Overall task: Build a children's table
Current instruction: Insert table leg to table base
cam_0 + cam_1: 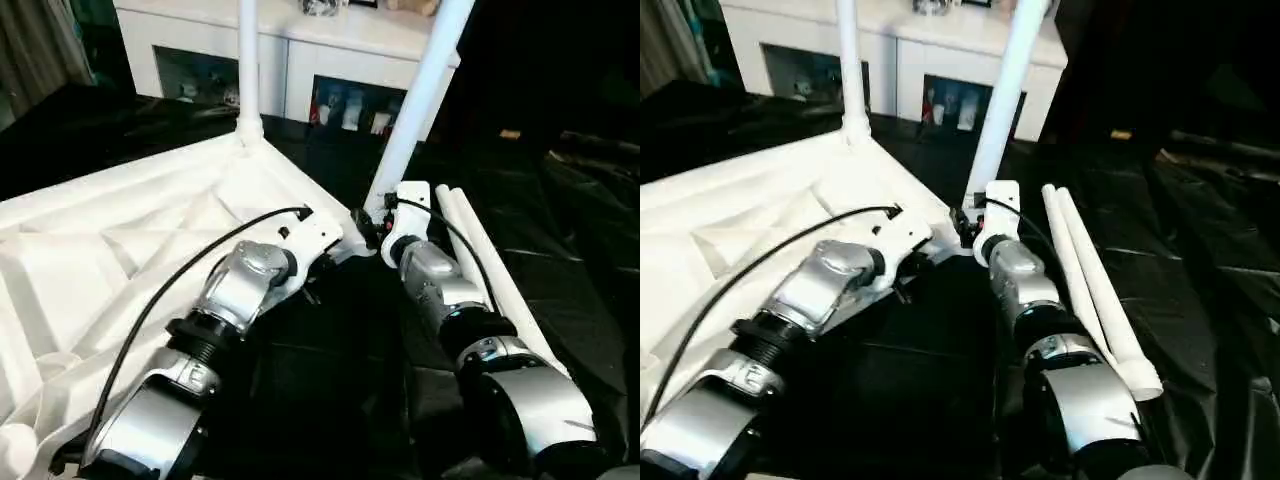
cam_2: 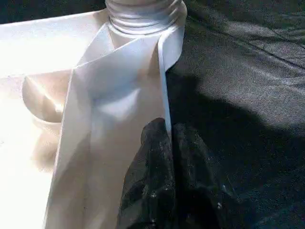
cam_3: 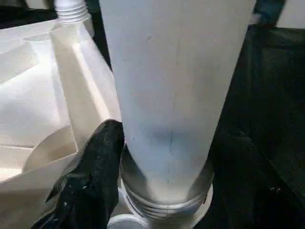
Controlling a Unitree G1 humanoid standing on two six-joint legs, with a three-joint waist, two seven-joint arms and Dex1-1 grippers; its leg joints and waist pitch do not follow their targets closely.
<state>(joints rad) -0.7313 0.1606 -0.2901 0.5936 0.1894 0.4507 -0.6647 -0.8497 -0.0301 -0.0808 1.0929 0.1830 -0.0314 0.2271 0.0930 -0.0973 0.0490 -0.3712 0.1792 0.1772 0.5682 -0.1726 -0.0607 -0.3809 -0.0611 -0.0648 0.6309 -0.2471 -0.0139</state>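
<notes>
Pinching the tabletop (image 1: pixel 120 250) rim, left gripper (image 2: pixel 167 143) is clamped. Right gripper (image 3: pixel 143 157) flanks the leaning leg (image 1: pixel 420 90) at 1 o'clock; grip state unclear. Two legs (image 1: pixel 1090 280) lie at 3 o'clock.

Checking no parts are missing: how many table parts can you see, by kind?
Tabletop: 1
Legs standing at corner sockets: 2
Loose legs lying on the black sheet: 2
Total: 5
</notes>
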